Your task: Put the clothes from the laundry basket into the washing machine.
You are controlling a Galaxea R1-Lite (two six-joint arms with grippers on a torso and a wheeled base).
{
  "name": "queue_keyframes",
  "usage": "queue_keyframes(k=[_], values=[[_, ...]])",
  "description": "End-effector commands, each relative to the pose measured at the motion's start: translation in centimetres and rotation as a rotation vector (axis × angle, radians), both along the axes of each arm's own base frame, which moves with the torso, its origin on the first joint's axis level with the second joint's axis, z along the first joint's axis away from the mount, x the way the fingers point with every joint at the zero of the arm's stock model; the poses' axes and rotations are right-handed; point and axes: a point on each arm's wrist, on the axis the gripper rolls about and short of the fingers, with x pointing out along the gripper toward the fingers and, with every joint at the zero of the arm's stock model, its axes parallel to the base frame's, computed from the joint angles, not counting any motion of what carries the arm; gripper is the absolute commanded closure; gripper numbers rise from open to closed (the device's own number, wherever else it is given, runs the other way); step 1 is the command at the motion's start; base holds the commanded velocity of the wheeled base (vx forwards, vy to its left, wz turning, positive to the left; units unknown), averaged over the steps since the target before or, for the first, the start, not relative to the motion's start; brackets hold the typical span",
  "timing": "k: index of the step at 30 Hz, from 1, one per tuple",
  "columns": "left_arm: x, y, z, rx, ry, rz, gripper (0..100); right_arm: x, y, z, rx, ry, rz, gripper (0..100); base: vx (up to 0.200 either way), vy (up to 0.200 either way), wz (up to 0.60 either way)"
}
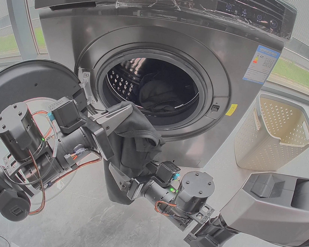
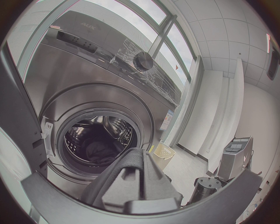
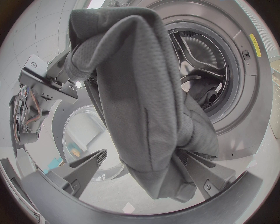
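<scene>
A dark grey garment [image 1: 134, 145] hangs in front of the washing machine [image 1: 224, 60], just below its open drum mouth. My left gripper [image 1: 123, 113] is shut on the garment's top edge, and the cloth [image 2: 128, 163] drapes over its fingers [image 2: 132, 180]. My right gripper [image 3: 143, 159] stands open lower down, with the hanging garment [image 3: 140, 99] between its two fingers [image 3: 97, 157]. More dark clothing [image 1: 158, 94] lies inside the drum. The cream laundry basket [image 1: 274, 135] stands on the floor to the right of the machine, and no clothes show in it.
The round machine door [image 1: 19, 84] is swung open at the left, close behind my left arm. Windows run behind the machine. Bare grey floor [image 1: 116, 230] lies in front of it.
</scene>
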Motion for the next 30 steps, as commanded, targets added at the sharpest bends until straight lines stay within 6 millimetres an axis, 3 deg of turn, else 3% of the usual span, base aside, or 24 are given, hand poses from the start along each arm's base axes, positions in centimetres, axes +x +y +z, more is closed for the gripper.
queue_keyframes(k=[1, 23, 24, 30], values=[[-0.04, 0.02, 0.08, -0.002, -0.002, 0.000, 100, 0.89, 0.40, 0.55, 0.036, -0.029, -0.016, 0, 0.000, 0.000, 0.00], [0.15, 0.10, -0.08, -0.001, 0.002, 0.005, 100, 1.07, 0.49, 0.75, 0.050, -0.039, -0.022, 0, 0.000, 0.000, 0.00], [0.17, 0.13, -0.08, -0.001, 0.002, 0.007, 100, 1.02, 0.53, 0.75, 0.051, -0.038, -0.020, 100, 0.000, 0.000, 0.00], [0.62, 0.70, -0.13, 0.001, 0.004, 0.032, 100, 0.89, 0.67, 0.80, 0.053, -0.041, -0.015, 100, 0.000, 0.000, 0.00]])
